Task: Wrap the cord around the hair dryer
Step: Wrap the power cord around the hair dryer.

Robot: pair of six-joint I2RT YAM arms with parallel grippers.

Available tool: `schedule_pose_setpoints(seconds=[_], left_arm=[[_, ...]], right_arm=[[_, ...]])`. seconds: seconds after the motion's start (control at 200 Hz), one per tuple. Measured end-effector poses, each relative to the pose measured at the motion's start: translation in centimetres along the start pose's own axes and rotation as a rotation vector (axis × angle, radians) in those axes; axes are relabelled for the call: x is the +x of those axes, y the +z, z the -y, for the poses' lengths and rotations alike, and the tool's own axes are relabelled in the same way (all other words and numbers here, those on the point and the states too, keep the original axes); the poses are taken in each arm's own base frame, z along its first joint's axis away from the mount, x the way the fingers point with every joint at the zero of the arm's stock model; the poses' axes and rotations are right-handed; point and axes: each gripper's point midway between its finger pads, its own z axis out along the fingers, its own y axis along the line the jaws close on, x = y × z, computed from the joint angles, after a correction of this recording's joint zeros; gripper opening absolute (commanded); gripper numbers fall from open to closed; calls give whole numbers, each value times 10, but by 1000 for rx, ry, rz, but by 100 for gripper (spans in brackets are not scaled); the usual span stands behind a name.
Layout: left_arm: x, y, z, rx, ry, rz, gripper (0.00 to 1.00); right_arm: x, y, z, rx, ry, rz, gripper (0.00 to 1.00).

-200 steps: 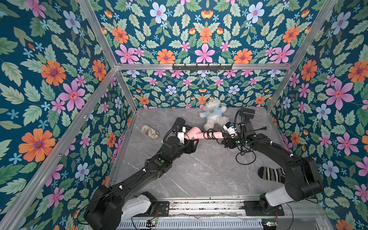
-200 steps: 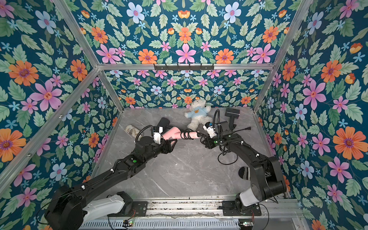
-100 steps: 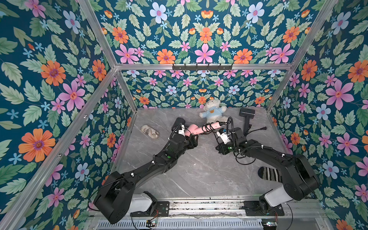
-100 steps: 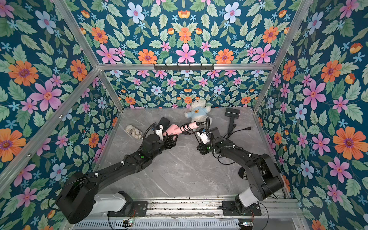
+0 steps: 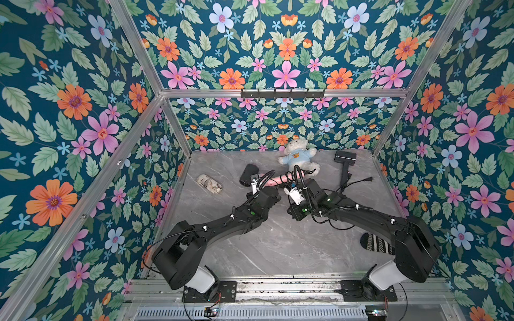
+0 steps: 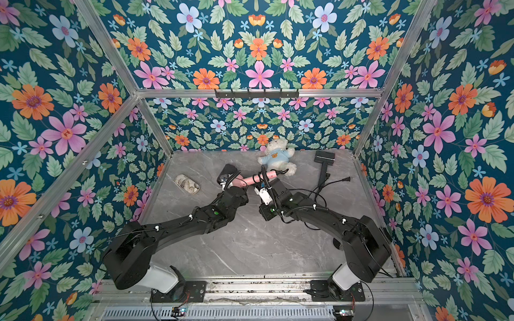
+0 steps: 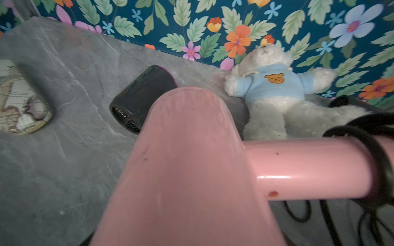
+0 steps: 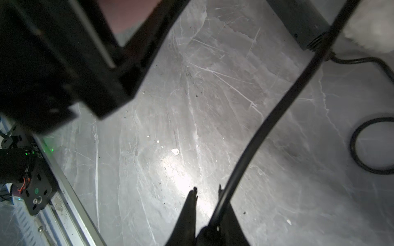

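The pink hair dryer (image 5: 278,180) lies level just in front of the teddy bear. My left gripper (image 5: 260,185) is shut on the dryer's body, which fills the left wrist view (image 7: 187,170) and hides the fingers. The black cord (image 7: 377,157) loops round the handle, seen in both top views (image 6: 262,173). My right gripper (image 5: 294,211) hangs in front of the handle, pointing down at the floor. In the right wrist view the cord (image 8: 266,121) runs taut into the root of the right gripper (image 8: 206,188), which is shut on it.
A white teddy bear (image 5: 299,157) in a blue shirt lies by the back wall. A black brush (image 5: 345,159) lies at the back right, slack cord and its plug (image 5: 370,179) beside it. A patterned pouch (image 5: 209,183) lies left, a striped sock (image 5: 375,244) under the right arm.
The right gripper has carried the cord from the handle's far end leftward and toward the front. The dryer's handle has swung up toward the bear. The left arm has reached further in.
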Motion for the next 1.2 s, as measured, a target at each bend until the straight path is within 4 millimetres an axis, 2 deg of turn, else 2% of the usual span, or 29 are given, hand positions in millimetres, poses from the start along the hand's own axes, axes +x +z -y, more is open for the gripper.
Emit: schedule_pose_setpoints(seconds=[0.27, 0.385, 0.53, 0.67, 0.84, 0.96, 1.08, 1.2], left_arm=[[18, 5, -10, -110, 179, 4, 0], [26, 3, -4, -100, 273, -3, 0], [36, -3, 0, -68, 386, -19, 0], [42, -7, 4, -19, 443, -38, 0], [59, -19, 15, 149, 487, -88, 0], [74, -38, 23, 313, 502, -136, 0], [78, -59, 29, 478, 468, -149, 0], [75, -76, 22, 610, 384, -137, 0]], right_arm=[[-23, -33, -7, 34, -45, 1, 0], [-38, -43, -5, 60, -94, -7, 0], [-52, -55, 8, 86, -121, -28, 0], [-62, -58, 9, 70, -143, -45, 0], [-68, -54, 16, 18, -134, -65, 0], [-62, -51, 24, -17, -137, -88, 0], [-51, -57, 31, -63, -180, -79, 0], [-40, -73, 38, -144, -185, -35, 0]])
